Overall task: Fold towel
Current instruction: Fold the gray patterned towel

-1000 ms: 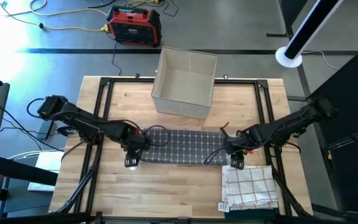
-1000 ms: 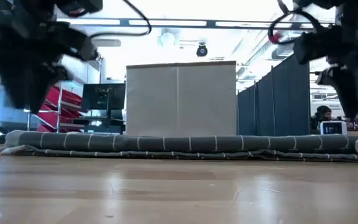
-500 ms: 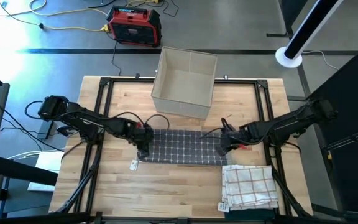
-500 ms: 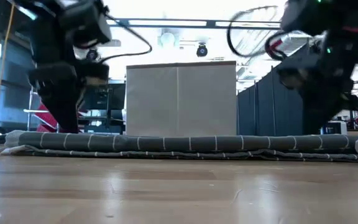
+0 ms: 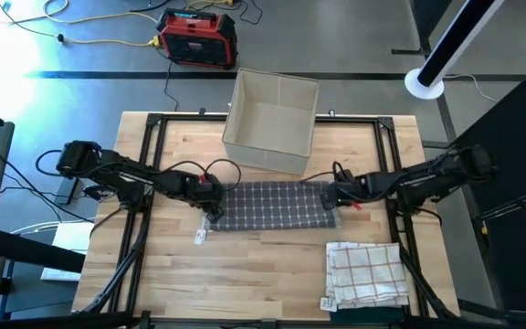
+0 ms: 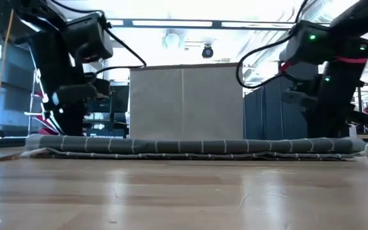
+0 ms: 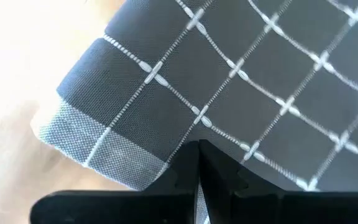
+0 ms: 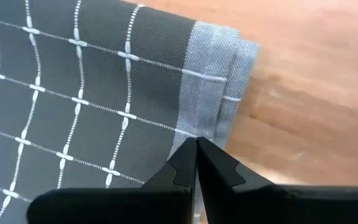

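A dark grey towel with a white grid lies as a folded strip across the table's middle, just in front of the box. My left gripper stands at its left end, fingers shut and pointing down onto the cloth. My right gripper stands the same way at the right end, over the paler hem. In the low view the towel rests flat in several layers, with both arms coming down behind it. My left gripper meets the towel's top layer close to its left-end corner, coming slanting from above. Its shut fingertips hide whether cloth sits between them. The towel lies flat on the table there. My right gripper meets the towel at the inner edge of the pale hem at its right end, slanting from above. The shut fingertips cover the contact itself, so one layer or several cannot be told. The cloth lies flat and slack.
An open beige box stands just beyond the towel. A folded white towel with orange checks lies at the near right. A small white tag lies near the left gripper. Black frame rails run along both sides.
Both grippers have gone from the towel's near corners toward the far edge and a little inward. The towel has shifted with them toward the box, and its left end has drawn in toward the middle.
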Robot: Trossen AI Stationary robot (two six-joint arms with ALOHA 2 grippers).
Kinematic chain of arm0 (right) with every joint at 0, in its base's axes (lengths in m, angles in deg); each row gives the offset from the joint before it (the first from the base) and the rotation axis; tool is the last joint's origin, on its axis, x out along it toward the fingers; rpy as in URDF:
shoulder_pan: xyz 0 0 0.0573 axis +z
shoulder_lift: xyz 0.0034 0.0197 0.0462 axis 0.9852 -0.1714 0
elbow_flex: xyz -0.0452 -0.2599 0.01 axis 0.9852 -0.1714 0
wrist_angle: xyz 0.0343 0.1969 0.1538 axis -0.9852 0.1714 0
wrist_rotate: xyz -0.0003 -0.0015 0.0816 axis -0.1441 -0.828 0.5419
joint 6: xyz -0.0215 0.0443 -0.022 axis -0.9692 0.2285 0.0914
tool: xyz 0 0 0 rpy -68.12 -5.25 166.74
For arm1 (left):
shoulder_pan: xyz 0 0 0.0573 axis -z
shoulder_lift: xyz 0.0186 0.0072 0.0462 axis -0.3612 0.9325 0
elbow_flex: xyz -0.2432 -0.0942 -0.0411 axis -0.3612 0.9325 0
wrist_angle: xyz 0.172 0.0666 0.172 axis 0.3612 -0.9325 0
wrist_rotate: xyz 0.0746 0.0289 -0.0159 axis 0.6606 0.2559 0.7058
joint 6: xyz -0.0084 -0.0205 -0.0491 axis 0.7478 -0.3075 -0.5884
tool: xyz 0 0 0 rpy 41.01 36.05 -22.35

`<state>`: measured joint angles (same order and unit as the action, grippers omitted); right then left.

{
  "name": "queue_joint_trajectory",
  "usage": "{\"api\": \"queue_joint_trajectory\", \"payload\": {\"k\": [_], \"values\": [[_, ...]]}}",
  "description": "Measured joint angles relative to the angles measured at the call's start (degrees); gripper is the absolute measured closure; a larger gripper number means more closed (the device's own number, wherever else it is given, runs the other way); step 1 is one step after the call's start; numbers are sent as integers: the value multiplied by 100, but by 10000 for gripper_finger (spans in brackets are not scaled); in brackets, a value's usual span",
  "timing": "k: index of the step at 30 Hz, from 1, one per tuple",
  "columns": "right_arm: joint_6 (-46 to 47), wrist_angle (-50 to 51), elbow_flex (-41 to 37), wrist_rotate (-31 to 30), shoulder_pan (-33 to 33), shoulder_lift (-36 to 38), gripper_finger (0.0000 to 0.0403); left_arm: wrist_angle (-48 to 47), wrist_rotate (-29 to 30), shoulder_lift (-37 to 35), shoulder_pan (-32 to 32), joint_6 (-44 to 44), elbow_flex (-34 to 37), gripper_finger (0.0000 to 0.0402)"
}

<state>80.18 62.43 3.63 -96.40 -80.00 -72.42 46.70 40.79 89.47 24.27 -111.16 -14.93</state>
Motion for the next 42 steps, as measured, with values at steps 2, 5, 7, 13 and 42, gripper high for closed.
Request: {"api": "queue_joint_trajectory", "payload": {"k": [2,5,7,13,42], "values": [[-83,106,211,262,-55,0,402,-400,-31,-28,37,69,-259,401],[65,694,513,384,-75,0,403,-953,216,-98,91,387,-630,401],[215,987,691,342,-63,0,402,-1200,365,-103,124,680,-816,401],[337,1346,849,56,-53,-9,389,-1352,381,-105,167,1268,-951,395],[-338,1270,1013,433,-87,-483,389,-1668,233,-92,912,962,-116,286]]}}
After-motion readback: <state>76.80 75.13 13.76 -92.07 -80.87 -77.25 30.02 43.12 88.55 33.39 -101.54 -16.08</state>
